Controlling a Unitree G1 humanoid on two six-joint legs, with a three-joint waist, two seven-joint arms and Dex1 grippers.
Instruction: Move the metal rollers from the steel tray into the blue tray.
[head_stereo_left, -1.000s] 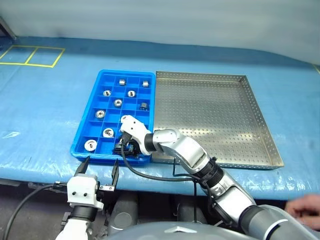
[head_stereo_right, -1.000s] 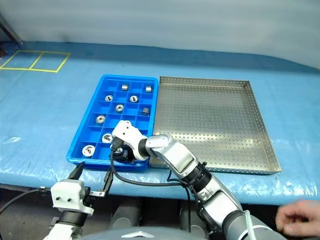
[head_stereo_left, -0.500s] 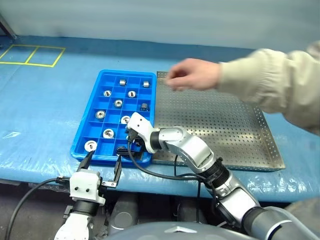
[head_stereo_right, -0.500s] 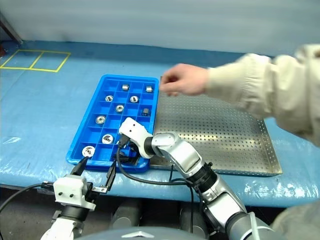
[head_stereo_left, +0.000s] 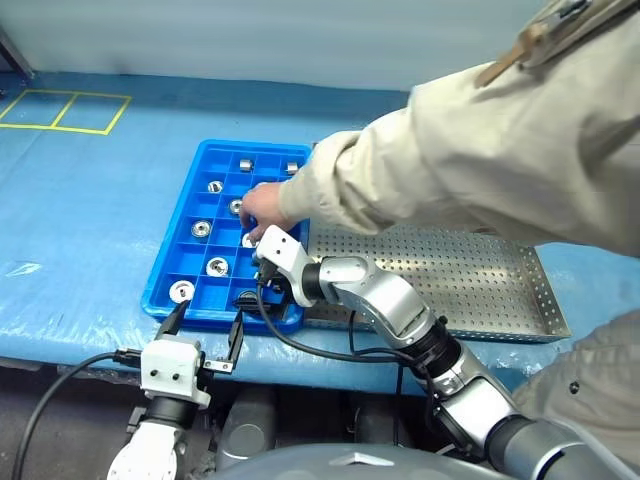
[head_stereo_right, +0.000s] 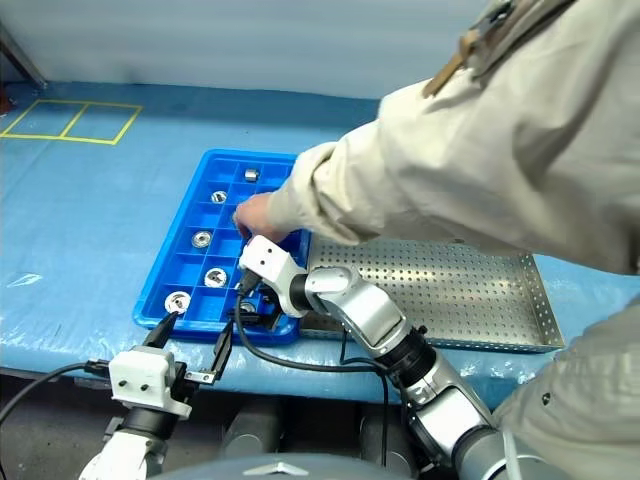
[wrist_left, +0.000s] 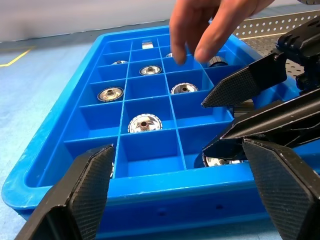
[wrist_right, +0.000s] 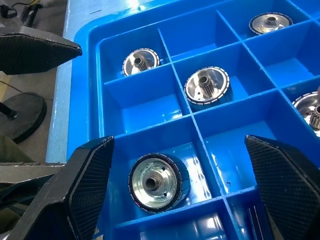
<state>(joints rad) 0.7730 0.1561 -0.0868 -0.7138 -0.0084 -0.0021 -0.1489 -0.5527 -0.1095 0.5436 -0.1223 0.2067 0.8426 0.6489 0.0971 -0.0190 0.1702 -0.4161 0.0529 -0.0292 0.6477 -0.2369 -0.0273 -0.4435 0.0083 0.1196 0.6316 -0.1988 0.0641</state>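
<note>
The blue tray (head_stereo_left: 171, 226) lies left of the steel tray (head_stereo_left: 470, 275), whose visible part is bare. Several metal rollers (head_stereo_left: 217, 266) sit in the blue tray's compartments. My right gripper (wrist_right: 175, 150) hangs open over the near right corner compartment. A roller (wrist_right: 154, 183) lies loose on the compartment floor between its fingers. In the head view this gripper (head_stereo_left: 250, 297) is just below a person's hand (head_stereo_left: 262, 205). My left gripper (head_stereo_left: 208, 318) stands open and empty in front of the blue tray's near edge. It points level at the tray (wrist_left: 150, 200).
A person's hand reaches from the right over the middle of the blue tray, close above my right gripper. The beige sleeve (head_stereo_left: 450, 160) covers the far part of the steel tray. The blue table cover (head_stereo_left: 80, 220) spreads to the left, with yellow tape lines (head_stereo_left: 60, 110) at the far left.
The person's hand came in from the right and has moved from above the steel tray to above the blue tray. Both of my grippers have kept their place.
</note>
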